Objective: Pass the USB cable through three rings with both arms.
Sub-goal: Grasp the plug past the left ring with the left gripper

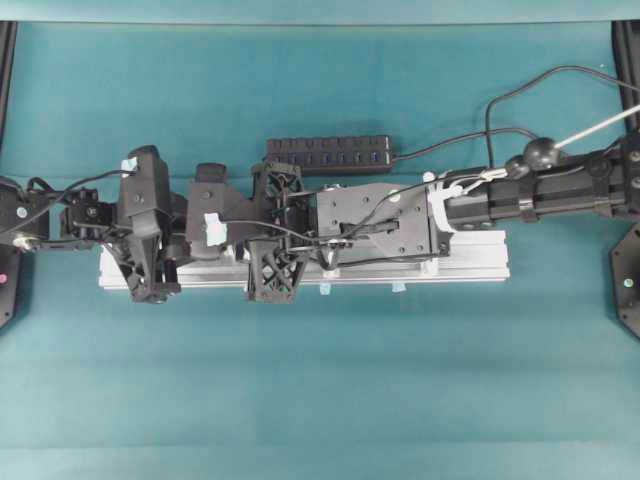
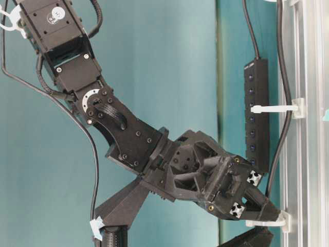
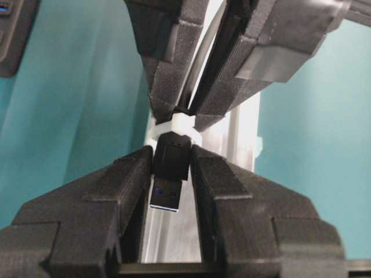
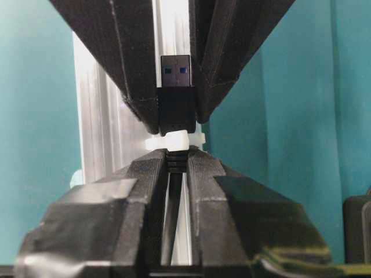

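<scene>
Overhead view: the two black arms meet nose to nose over the long silver aluminium rail (image 1: 300,268) on the teal table (image 1: 320,400). The left gripper (image 1: 262,262) and right gripper (image 1: 300,255) are hard to separate here. A black multi-port hub (image 1: 328,155) lies just behind the rail.

Table-level view: the right gripper (image 2: 275,212) points its tip at a white ring (image 2: 264,223) clipped to the rail (image 2: 308,123). A second white ring (image 2: 275,108) stands further along the rail, and the thin black cord of the USB cable (image 2: 286,98) runs past it.

Left wrist view: the left gripper (image 3: 171,168) has its jaws pressed on the black body of the USB plug (image 3: 170,174), whose silver tip with a blue insert points toward the camera. A white ring (image 3: 179,126) sits right behind the plug, and past it the right gripper's fingers (image 3: 168,75) pinch the cord.

Right wrist view: the right gripper (image 4: 175,159) is clamped narrow on the cord (image 4: 170,226) just at the plug's strain relief. The white ring (image 4: 174,141) wraps the cable between the two grippers. Beyond it the left gripper's fingers (image 4: 136,87) hold the USB plug (image 4: 177,104).

Cable position: plug end through this one ring, gripped on both sides of it.
</scene>
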`<state>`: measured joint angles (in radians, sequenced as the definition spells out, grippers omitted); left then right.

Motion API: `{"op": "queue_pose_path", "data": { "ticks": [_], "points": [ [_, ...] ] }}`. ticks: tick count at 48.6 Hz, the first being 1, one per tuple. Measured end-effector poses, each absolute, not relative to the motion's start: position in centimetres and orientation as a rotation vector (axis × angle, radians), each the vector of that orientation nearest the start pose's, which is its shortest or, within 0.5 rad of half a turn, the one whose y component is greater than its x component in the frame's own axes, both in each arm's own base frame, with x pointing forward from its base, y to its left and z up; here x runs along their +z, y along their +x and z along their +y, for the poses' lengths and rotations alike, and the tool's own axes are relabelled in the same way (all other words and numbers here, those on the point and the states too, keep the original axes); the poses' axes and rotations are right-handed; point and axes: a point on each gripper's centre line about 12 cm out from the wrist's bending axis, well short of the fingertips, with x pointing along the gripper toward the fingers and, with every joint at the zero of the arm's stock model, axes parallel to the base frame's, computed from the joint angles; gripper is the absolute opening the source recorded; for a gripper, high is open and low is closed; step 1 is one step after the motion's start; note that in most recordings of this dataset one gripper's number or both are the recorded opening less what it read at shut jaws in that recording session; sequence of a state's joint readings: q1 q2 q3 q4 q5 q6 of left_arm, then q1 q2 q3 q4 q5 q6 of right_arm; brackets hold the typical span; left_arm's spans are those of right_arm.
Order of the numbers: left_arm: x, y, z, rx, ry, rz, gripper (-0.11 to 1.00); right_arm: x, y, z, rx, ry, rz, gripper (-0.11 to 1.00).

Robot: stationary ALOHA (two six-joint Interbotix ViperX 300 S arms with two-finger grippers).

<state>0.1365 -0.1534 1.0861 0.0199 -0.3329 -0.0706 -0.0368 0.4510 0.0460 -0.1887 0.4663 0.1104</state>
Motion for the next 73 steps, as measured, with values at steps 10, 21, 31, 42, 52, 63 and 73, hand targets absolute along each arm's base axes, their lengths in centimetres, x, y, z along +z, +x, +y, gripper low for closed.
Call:
{"op": "queue_pose_path", "data": {
  "ticks": [10,21,31,42,52,63,73],
  "points": [
    [12.4,28.4,3.9,0.147,-0.104,0.604,0.27,13.0,51.3,-2.6,-0.079,-0.077,0.966,0.05],
    [12.3,28.0,3.8,0.148,-0.106,0.642,0.26,13.4,50.2,-1.4,-0.058,-0.090,0.981,0.61],
    [12.7,27.4,3.8,0.150,-0.108,0.677,0.26,14.8,48.9,-1.8,-0.067,-0.091,0.972,0.78],
    [13.7,26.6,3.2,0.136,-0.103,0.684,0.26,15.8,47.5,-2.1,-0.072,-0.094,0.971,0.77],
    [15.0,25.9,2.7,0.120,-0.100,0.662,0.24,17.1,45.4,-3.4,-0.098,-0.086,0.954,0.77],
    [16.7,25.4,2.3,0.109,-0.094,0.618,0.24,18.6,43.3,-4.0,-0.108,-0.077,0.897,0.76],
    [17.3,24.6,2.2,0.109,-0.096,0.604,0.24,18.5,41.4,-4.0,-0.104,-0.076,0.881,0.76]
  ]
}}
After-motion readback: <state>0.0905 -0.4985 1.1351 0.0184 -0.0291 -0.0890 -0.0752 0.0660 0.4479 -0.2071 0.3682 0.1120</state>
